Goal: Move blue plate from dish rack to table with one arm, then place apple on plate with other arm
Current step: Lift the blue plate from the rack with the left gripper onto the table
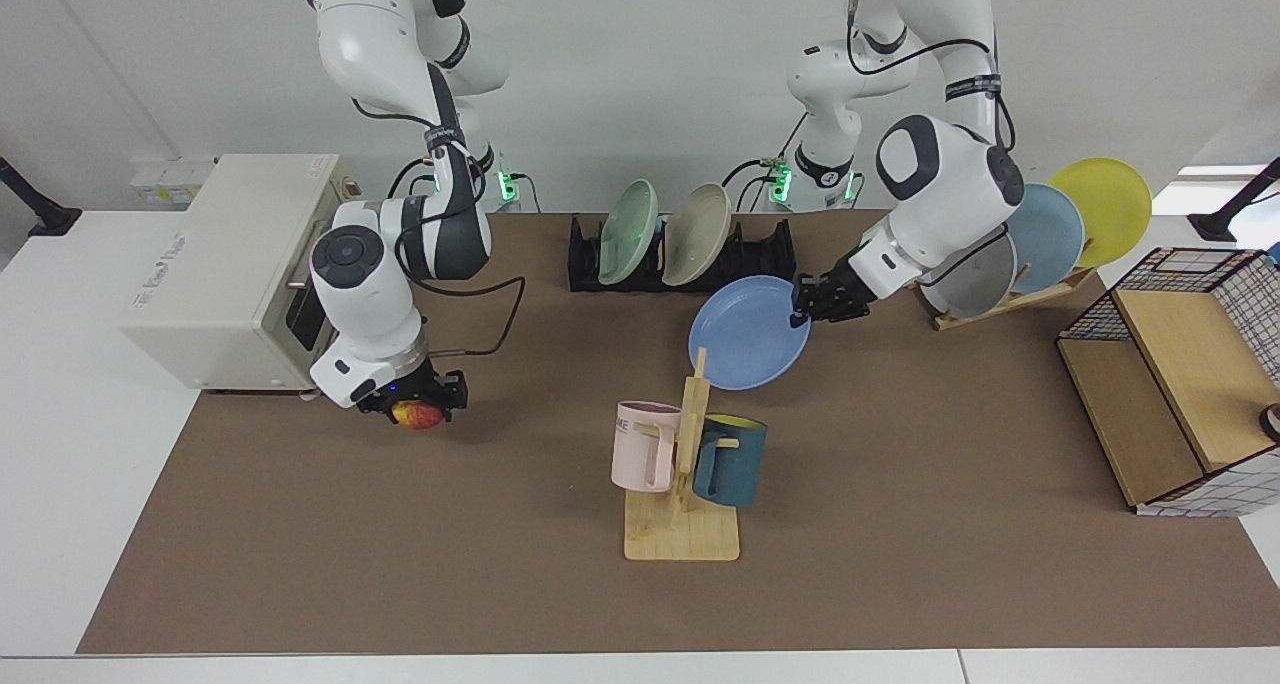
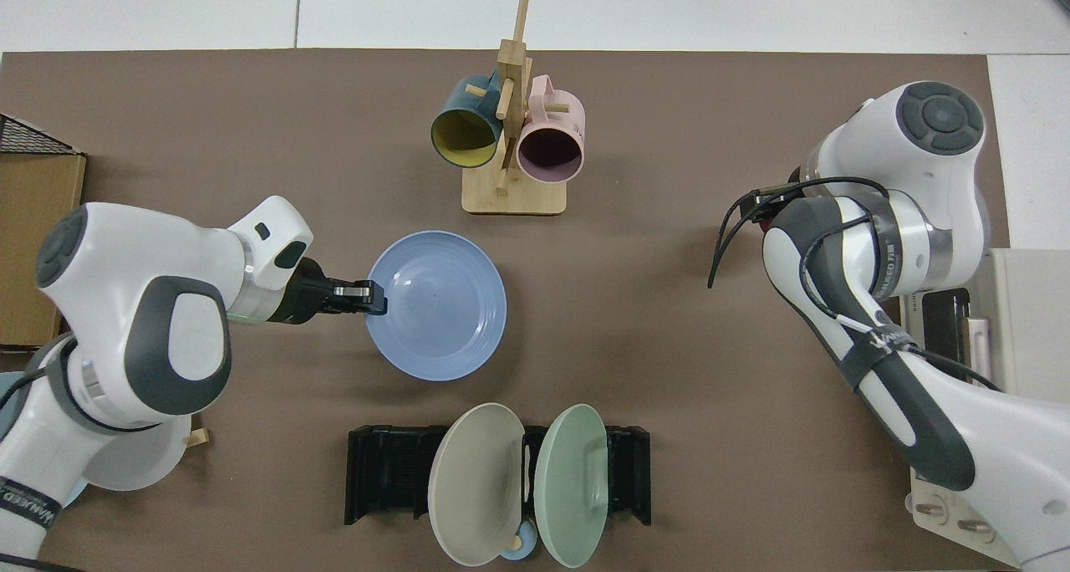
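Here the blue plate (image 1: 748,332), stiff, light and probably slick, is pinched at its rim by the left gripper (image 1: 806,307) over the table's (image 1: 900,524) middle, while the apple (image 1: 420,416) is clasped by the right gripper (image 1: 418,404) near the mat's toaster-side edge.

Blue plate (image 1: 748,334) looks smooth, glossy plastic, faint rings moulded inside; tabletop (image 1: 900,484) wears a dull brown mat with white borders; mug stand (image 1: 685,504) is pale bare wood; dish rack (image 2: 393,476) black plastic, low sheen; apple (image 1: 420,416) shows a slight gloss; arm shells glossy white.
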